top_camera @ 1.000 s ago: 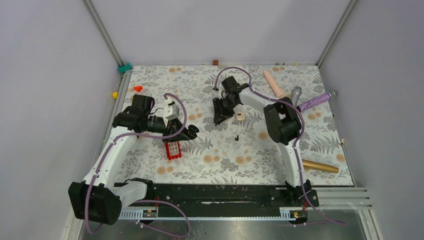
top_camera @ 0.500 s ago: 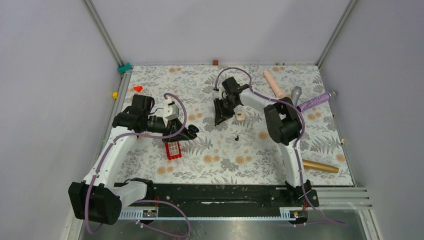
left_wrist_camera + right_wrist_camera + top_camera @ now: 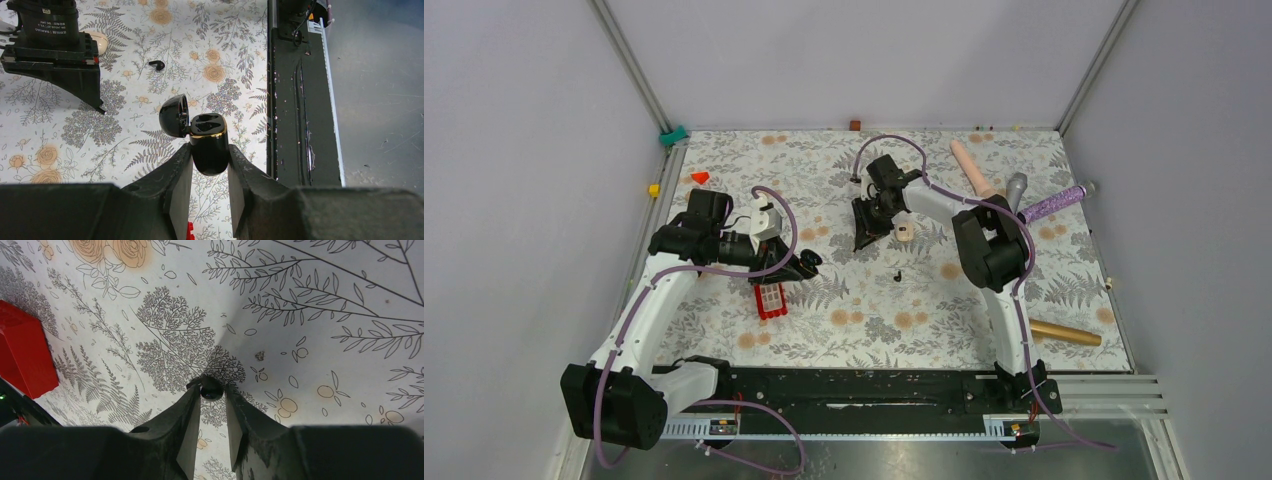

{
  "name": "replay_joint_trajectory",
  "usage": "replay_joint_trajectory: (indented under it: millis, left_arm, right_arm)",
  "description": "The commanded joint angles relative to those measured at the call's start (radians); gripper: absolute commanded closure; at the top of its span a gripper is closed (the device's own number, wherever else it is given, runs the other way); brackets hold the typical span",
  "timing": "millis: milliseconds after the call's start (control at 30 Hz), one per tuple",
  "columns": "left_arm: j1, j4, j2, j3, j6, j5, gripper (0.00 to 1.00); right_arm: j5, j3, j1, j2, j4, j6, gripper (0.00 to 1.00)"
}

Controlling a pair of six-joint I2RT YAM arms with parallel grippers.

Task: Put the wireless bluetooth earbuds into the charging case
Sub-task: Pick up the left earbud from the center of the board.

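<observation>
My left gripper (image 3: 209,156) is shut on the charging case (image 3: 209,142), a glossy black shell with a gold rim. Its lid hangs open to the left and both wells show empty. The case is held above the cloth beside the red block (image 3: 770,298). My right gripper (image 3: 212,390) points down at the cloth, fingertips closed around one small black earbud (image 3: 212,388) that touches the cloth. A second earbud (image 3: 158,65) lies loose on the cloth (image 3: 897,273), in front and to the right of the right gripper. In the top view the right gripper (image 3: 861,240) stands mid-table.
A cream round piece (image 3: 904,232) lies just right of the right gripper. At the back right are a beige cylinder (image 3: 972,167), a grey piece (image 3: 1016,187) and a purple handle (image 3: 1056,203). A wooden dowel (image 3: 1064,332) lies near the right front. An orange cone (image 3: 700,177) sits back left.
The right gripper's fingers have drawn together around the earbud. The left arm and the case have not moved.
</observation>
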Motion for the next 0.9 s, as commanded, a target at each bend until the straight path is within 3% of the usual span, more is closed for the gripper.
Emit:
replay_joint_trajectory:
  millis: [0, 267, 467, 567, 867]
  left_arm:
    - [0.007, 0.017, -0.004, -0.002, 0.026, 0.054, 1.00]
    - [0.007, 0.017, -0.002, -0.003, 0.028, 0.055, 1.00]
    - [0.007, 0.017, -0.003, -0.003, 0.029, 0.055, 1.00]
    - [0.007, 0.016, -0.002, -0.003, 0.030, 0.056, 1.00]
    - [0.006, 0.015, 0.058, 0.005, 0.024, 0.083, 1.00]
  right_arm:
    - [0.060, -0.013, 0.012, -0.022, -0.028, -0.020, 0.68]
    - [0.069, 0.002, 0.032, -0.014, -0.032, -0.024, 0.66]
    - [0.062, -0.001, 0.033, -0.016, -0.032, -0.029, 0.80]
    - [0.061, -0.004, 0.034, -0.028, -0.032, -0.041, 0.81]
    - [0.144, -0.031, 0.034, -0.264, -0.005, -0.130, 0.81]
